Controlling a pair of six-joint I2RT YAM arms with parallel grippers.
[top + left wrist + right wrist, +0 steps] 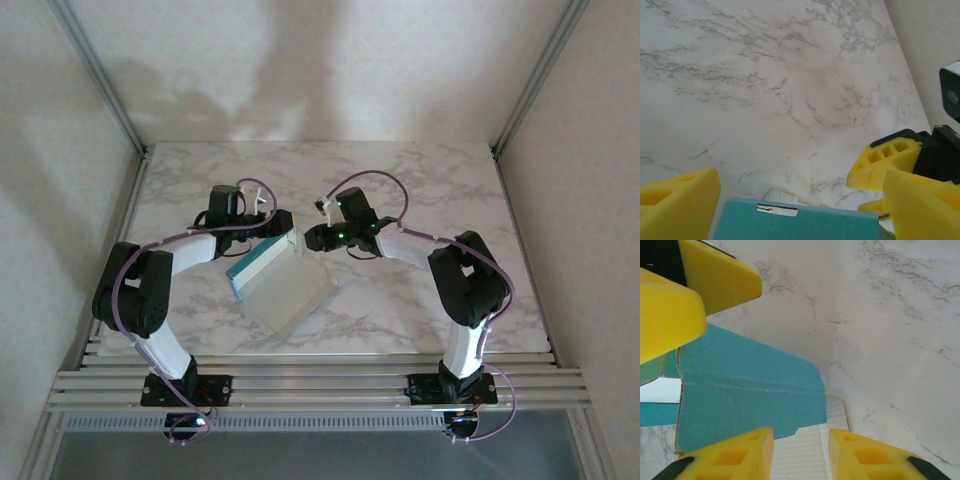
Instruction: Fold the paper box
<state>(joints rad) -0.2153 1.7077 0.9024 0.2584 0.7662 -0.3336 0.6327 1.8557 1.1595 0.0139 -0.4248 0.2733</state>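
With the left gripper spread astride the paper box and the right gripper half-parted, empty, we should fold its turquoise flap along the crease.

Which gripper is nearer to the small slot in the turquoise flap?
Left. The left gripper straddles the turquoise flap, with the slot between its fingers; the right gripper is off to one side of that flap.
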